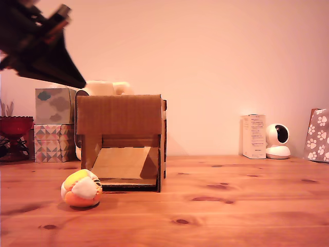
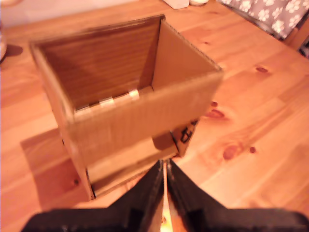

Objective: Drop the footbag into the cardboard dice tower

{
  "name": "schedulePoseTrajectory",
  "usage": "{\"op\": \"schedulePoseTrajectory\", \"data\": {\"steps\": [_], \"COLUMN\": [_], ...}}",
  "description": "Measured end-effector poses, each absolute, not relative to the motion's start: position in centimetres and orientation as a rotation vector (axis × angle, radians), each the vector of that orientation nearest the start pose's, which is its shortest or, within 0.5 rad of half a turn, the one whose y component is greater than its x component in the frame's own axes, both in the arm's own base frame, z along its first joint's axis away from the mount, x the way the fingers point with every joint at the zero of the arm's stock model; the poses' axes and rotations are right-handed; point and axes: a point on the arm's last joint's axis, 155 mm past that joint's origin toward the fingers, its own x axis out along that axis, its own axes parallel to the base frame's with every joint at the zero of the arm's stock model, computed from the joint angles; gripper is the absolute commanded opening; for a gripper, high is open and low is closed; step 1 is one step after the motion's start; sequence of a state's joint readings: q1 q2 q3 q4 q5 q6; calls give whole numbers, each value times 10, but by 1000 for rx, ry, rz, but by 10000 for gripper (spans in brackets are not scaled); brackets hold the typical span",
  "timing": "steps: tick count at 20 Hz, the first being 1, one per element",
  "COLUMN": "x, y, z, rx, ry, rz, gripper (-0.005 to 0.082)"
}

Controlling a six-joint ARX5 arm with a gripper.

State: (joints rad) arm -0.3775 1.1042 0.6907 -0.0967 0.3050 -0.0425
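The footbag lies on the wooden worktop, at the near left corner of the cardboard dice tower as the exterior view shows it, just beside the box's front edge and free of the arm. Its orange, yellow and white panels face the camera. The tower stands upright with its front opening toward the exterior camera, and a sloped cardboard ramp shows inside. In the wrist view the tower's top is open and the camera looks down into it past the front wall. The hand hangs high above the worktop, at the exterior view's upper left, in front of the tower and to its left. Its two dark fingers lie nearly together with only a thin slit between them, and nothing is held in them. Behind the tower on the exterior view's left stand stacked patterned tissue boxes and a red bowl. Far on the right are a white carton, a small white camera and a paw-print bag.
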Motion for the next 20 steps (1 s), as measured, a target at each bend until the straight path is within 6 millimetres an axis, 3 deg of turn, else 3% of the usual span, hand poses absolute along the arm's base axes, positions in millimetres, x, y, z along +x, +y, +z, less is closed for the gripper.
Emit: {"op": "schedulePoseTrajectory", "data": {"steps": [9,13,20], "x": [273,271,285], "y": [-167,-165,-167], "z": [136,127,95], "rx": [-95,-92,-81], "ry": [638,675,748], "rz": [-621,-610,-583], "gripper": [-19,-18,-5]}}
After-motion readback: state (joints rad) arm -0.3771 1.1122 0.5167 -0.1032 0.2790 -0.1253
